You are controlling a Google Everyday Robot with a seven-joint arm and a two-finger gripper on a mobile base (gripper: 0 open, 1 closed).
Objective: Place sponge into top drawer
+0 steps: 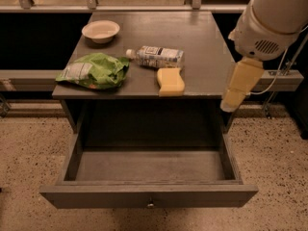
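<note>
the gripper [229,103] hangs off the right edge of the table [202,47], pointing down and slightly toward 7 o'clock, its pale yellow blocky end level with the table's front corner and apart from it. it holds nothing that can be seen, and from this angle i cannot tell whether it is parted or closed. above it, toward 1 o'clock, sits the rounded white arm housing [269,18]. the sponge [170,81] lies flat on the dark grey tabletop, near the front edge and a little right of centre, at about 9 o'clock from the gripper and well apart from it. just beside the sponge, at its 11 o'clock, a plastic bottle [156,56] lies on its side with its cap pointing to 9 o'clock; whether the two touch cannot be told. a crumpled green bag [95,70] rests at 9 o'clock from the sponge, near the table's left front corner, and a pale bowl [100,31] stands upright at 12 o'clock from the bag, toward the back. at 6 o'clock from the tabletop the top drawer [96,195] stands pulled out wide, its shallow inside bare and dark, with a small round knob [150,204] centred on its front panel. speckled floor [29,143] shows on either side of the drawer.
</note>
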